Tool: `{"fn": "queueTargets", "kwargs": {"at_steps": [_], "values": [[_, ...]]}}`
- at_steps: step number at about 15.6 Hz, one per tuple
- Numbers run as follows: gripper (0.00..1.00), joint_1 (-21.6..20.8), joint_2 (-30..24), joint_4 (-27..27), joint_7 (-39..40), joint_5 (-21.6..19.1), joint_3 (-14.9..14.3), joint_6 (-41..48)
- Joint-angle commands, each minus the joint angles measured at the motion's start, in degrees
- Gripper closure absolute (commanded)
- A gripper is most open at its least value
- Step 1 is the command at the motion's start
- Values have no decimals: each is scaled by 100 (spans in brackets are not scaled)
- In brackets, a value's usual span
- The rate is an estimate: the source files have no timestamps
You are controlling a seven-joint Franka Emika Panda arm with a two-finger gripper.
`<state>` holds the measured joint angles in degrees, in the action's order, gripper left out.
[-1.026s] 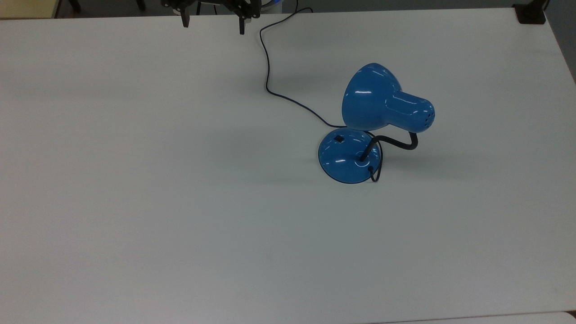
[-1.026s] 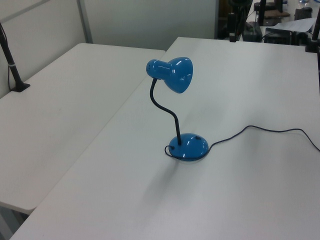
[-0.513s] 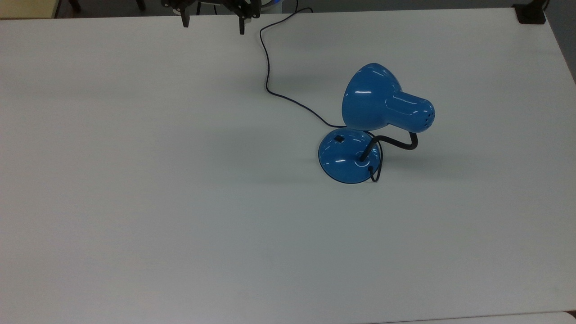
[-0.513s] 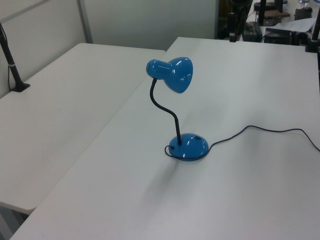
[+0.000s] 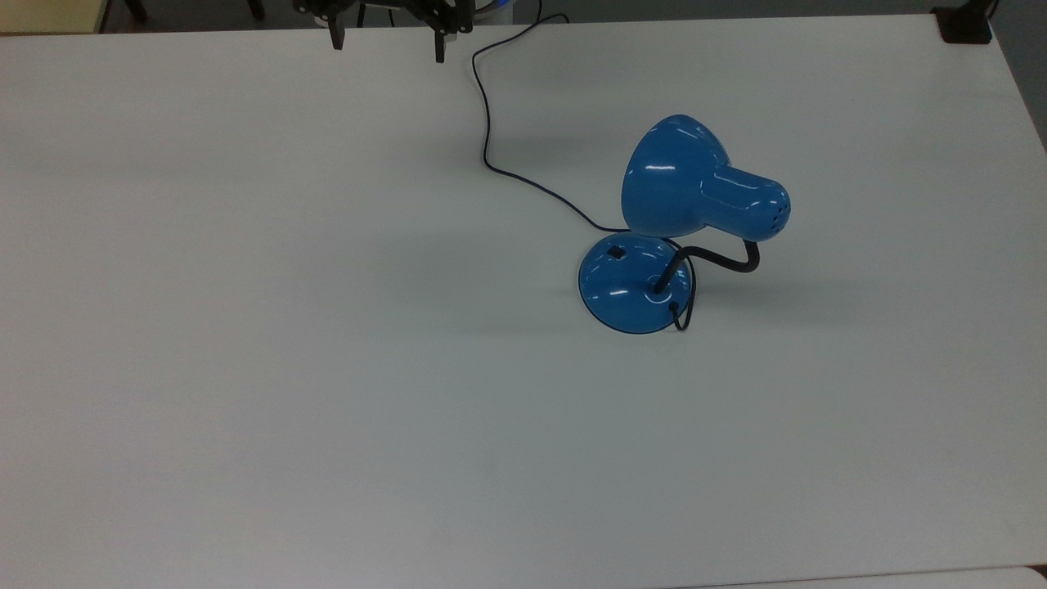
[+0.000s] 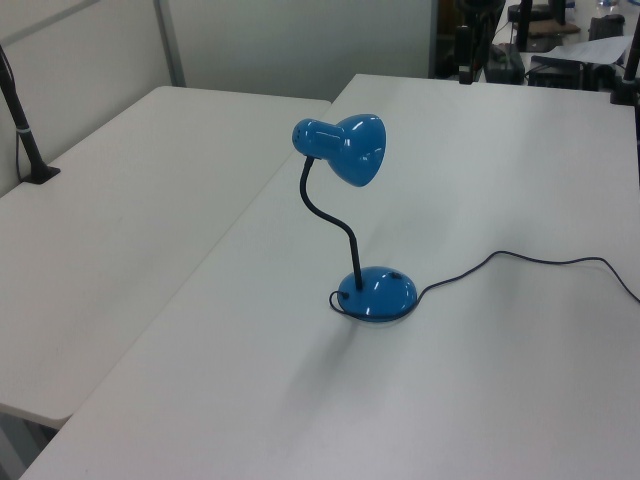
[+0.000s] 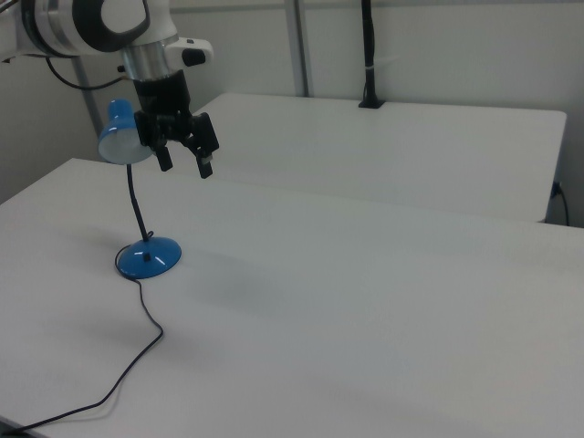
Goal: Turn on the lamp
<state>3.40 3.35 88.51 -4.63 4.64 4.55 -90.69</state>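
The lamp (image 5: 683, 221) stands on the white desk (image 5: 327, 368), right of the middle in the top view, at about 2 o'clock from the desk's centre. Its round blue base (image 5: 635, 283) lies flat, with the small black switch (image 5: 617, 254) at roughly 10 o'clock on the base. The black gooseneck (image 5: 720, 260) rises from the base and bends up to the bell-shaped shade (image 5: 687, 182), which hangs above and past the base at about 1 o'clock. The thin dark cord (image 5: 491, 123) runs from the base toward 11 o'clock and off the top view's far edge.

The claw (image 5: 388, 45) hovers at the top view's upper edge, at about 11 o'clock from the lamp and well apart from it, with its two fingers spread wide and nothing between them.

Compared with half a second ago and a second ago, nothing visible has shifted: claw, lamp and cord sit in the same places, and the shade shows no glow.
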Motion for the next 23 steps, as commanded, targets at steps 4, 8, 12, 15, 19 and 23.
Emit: {"fn": "queueTargets", "kwargs": {"at_steps": [4, 8, 12, 15, 19, 23], "values": [[4, -50, -9, -89, 23, -7, -7, 192], [58, -41, -9, -89, 295, -16, -6, 201], [100, -50, -1, -80, 366, -33, -6, 192], [100, -67, 26, -45, 418, -33, 2, 131], [100, -261, 34, 148, 428, -33, 2, 96], [100, -444, 61, 437, 471, -33, 11, -325]]}}
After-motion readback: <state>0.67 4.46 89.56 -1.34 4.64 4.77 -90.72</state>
